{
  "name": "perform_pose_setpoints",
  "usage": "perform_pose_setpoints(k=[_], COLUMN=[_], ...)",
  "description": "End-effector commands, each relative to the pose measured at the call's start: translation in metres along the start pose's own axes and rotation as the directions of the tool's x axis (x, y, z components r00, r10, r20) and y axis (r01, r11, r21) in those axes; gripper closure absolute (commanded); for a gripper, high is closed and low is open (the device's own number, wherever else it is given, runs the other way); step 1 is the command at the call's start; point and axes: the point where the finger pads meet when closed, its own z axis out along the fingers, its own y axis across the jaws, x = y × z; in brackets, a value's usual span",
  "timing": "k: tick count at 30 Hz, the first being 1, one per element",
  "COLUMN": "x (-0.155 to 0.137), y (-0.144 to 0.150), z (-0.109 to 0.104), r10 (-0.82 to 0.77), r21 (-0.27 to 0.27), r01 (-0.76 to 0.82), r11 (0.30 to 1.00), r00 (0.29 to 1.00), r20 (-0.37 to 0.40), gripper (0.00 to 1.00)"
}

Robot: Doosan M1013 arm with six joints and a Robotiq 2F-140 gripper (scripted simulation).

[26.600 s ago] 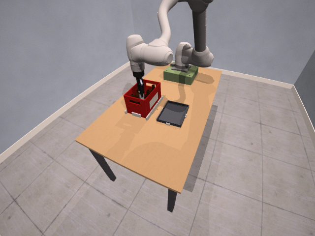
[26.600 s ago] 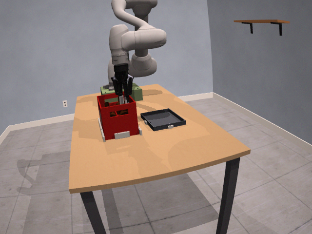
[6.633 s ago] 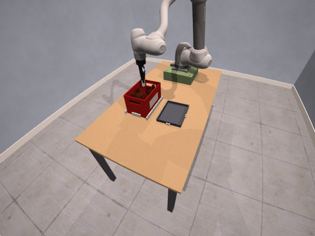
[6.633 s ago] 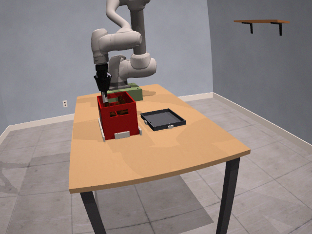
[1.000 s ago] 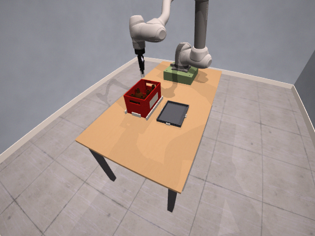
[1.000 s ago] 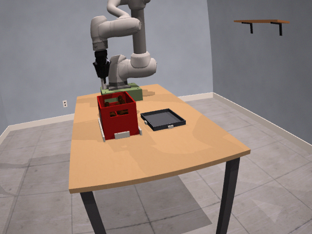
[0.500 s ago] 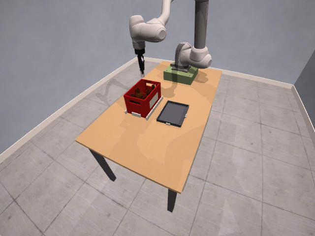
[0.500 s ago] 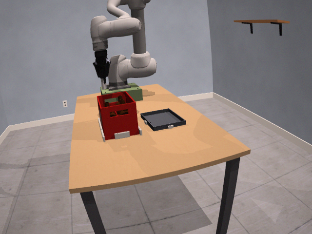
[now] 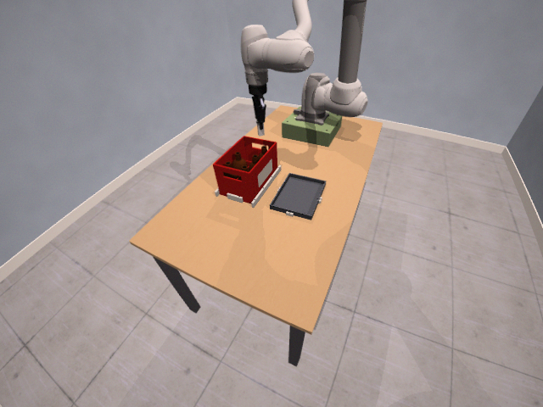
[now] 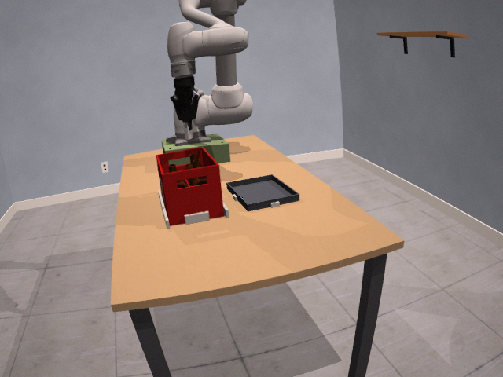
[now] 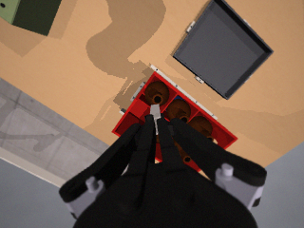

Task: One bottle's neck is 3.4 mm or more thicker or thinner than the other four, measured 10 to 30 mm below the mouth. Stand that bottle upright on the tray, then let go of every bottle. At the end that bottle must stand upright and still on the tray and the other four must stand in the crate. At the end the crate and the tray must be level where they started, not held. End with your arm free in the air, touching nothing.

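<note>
The red crate (image 9: pixel 238 186) (image 10: pixel 192 200) (image 11: pixel 230 138) stands level on the table and holds several brown bottles. In the wrist view one bottle (image 11: pixel 157 91) stands in the corner compartment, a second bottle (image 11: pixel 178 110) and a third bottle (image 11: pixel 201 126) follow along the tray-side row. Others are partly hidden by the fingers. Differences in neck thickness cannot be told. The dark tray (image 9: pixel 298 194) (image 10: pixel 262 192) (image 11: pixel 220 47) lies level and empty beside the crate. My gripper (image 9: pixel 260 131) (image 10: pixel 189 125) (image 11: pixel 156 111) is shut with nothing between its fingertips, above the crate's robot-side end.
Low white stops (image 9: pixel 265 187) (image 10: pixel 196 217) stand along the crate's foot. Small white stops (image 9: pixel 289 214) (image 10: pixel 274 203) touch the tray's edges. The green robot base (image 9: pixel 306 132) (image 10: pixel 220 151) (image 11: pixel 33 16) stands behind the crate. A wall shelf (image 10: pixel 422 34) hangs far right.
</note>
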Motion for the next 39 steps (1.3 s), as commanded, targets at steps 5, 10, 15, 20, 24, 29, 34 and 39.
perform_pose_setpoints(k=[5,10,15,20,24,29,34,39], x=[0.0075,0.0075,0.0075,0.0075,0.0075,0.0075,0.0075,0.0075], y=[0.0059,0.0059,0.0059,0.0059,0.0059,0.0059,0.0059,0.0059], z=[0.0001,0.0001,0.0001,0.0001,0.0001,0.0001,0.0001,0.0001], r10=[0.004,0.004,0.004,0.004,0.004,0.004,0.004,0.004], r21=[-0.001,-0.001,-0.001,-0.001,-0.001,-0.001,-0.001,-0.001], r01=[-0.004,-0.004,-0.004,-0.004,-0.004,-0.004,-0.004,-0.004], r11=[1.0,1.0,1.0,1.0,1.0,1.0,1.0,1.0], r00=[1.0,1.0,1.0,1.0,1.0,1.0,1.0,1.0], r20=[0.0,0.0,0.0,0.0,0.0,0.0,0.0,0.0], gripper=[1.0,0.62,0.62,0.62,0.62,0.62,0.62,0.62])
